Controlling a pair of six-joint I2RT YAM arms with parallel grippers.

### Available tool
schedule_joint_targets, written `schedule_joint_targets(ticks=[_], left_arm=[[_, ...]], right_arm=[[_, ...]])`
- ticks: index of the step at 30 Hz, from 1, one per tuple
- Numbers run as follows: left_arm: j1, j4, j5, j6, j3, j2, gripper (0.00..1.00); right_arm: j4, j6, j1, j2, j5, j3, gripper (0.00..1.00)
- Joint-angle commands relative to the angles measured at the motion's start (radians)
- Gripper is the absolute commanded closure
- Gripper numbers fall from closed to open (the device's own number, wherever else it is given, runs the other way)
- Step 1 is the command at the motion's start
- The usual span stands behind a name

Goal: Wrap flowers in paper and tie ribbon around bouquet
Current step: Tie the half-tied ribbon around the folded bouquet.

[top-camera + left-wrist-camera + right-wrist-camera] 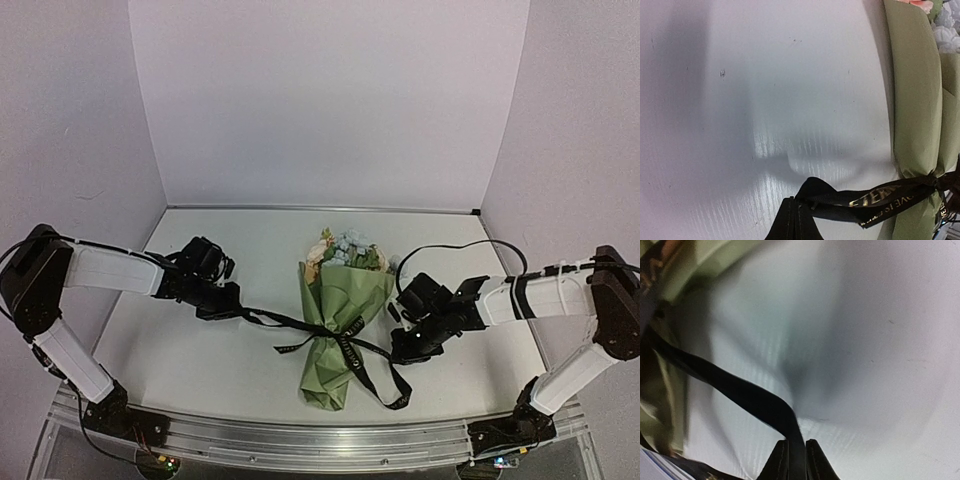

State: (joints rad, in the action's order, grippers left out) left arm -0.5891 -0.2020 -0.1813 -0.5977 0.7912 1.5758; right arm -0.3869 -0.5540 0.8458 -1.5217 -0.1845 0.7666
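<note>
Top external showed the bouquet (338,300) lying centre frame on the surface (200,365), ribbon (350,352) crossed at its waist; left jaws clamped tight on one tail, right jaws opening around the other. Tying step, I'd say: next, let go of both tails

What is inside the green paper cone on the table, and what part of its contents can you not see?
Cream and pale blue blooms with leaves poke from the wide end of the paper cone. Their stems are hidden by the paper, cinched by the black ribbon.

Gold lettering on the ribbon (875,200), not clearly legible.
</note>
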Motion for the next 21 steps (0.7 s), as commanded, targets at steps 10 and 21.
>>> schedule_joint_targets(ticks=[10, 21], left_arm=[[-0.184, -0.049, 0.141, 0.25, 0.114, -0.132, 0.37], [-0.3, -0.063, 0.218, 0.291, 0.101, -0.186, 0.35]], right_arm=[[-0.275, -0.038, -0.01, 0.036, -0.053, 0.243, 0.46], [-0.354, -0.236, 0.03, -0.201, -0.062, 0.577, 0.51]])
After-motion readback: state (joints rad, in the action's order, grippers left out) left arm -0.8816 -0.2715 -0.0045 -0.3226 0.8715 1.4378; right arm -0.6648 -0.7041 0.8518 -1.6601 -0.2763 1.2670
